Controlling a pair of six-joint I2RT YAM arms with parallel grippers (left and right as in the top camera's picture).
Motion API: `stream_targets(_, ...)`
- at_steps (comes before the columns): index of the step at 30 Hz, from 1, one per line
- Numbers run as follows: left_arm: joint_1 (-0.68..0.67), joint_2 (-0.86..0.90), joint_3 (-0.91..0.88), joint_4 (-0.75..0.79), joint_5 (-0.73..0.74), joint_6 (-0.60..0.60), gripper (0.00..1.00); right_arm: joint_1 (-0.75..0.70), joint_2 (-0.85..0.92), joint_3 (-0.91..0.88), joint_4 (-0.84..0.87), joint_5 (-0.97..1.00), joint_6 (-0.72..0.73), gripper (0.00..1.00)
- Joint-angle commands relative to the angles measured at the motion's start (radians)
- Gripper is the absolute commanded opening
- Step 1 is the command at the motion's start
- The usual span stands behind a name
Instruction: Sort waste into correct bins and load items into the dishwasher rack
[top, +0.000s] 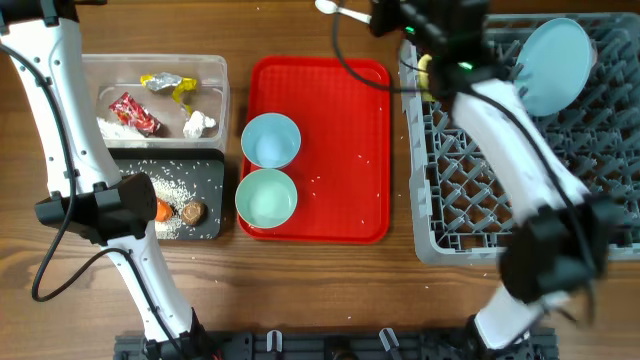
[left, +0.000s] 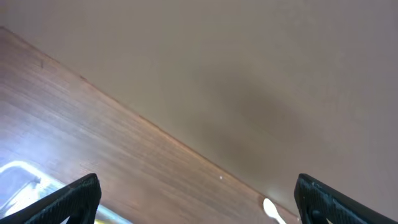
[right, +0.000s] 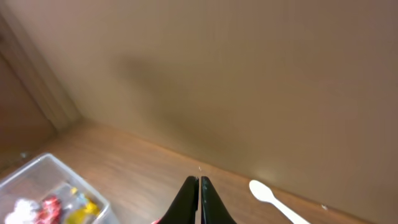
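Right gripper (right: 199, 194), fingers together and empty, hangs at the red tray's (top: 350, 150) 12 o'clock, placed, I judge, for the white spoon (right: 267, 193) (left gripper (left: 196, 186) gapes).

White plastic spoon (left: 271, 209) half off-frame.

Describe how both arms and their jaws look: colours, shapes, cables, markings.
The left arm and right arm are built alike: smooth white tubular links joined by bulky black joint housings. A thin black cable trails beside the left arm, and another runs along the right. A small green light glows near the right arm's wrist. The jaws are matte black and taper to narrow tips. No lettering is visible.
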Motion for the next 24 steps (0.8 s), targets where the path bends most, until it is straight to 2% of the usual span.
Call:
stream_targets(1,0.009,0.007,-0.005,-0.018,0.016,-0.010,1.00,0.032,0.276,0.217,-0.002,0.119,-0.030,0.04)
stream_targets(5,0.009,0.007,-0.005,-0.018,0.016,-0.010,1.00,0.033,0.474,0.394,-0.012,0.245,-0.054,0.04)
stream_targets(11,0.009,0.007,-0.005,-0.018,0.016,-0.010,1.00,0.032,0.575,0.404,0.061,0.431,-0.109,0.04)
stream_targets(24,0.009,0.007,-0.005,-0.018,0.016,-0.010,1.00,-0.013,0.707,0.404,0.129,0.493,-0.076,0.04)
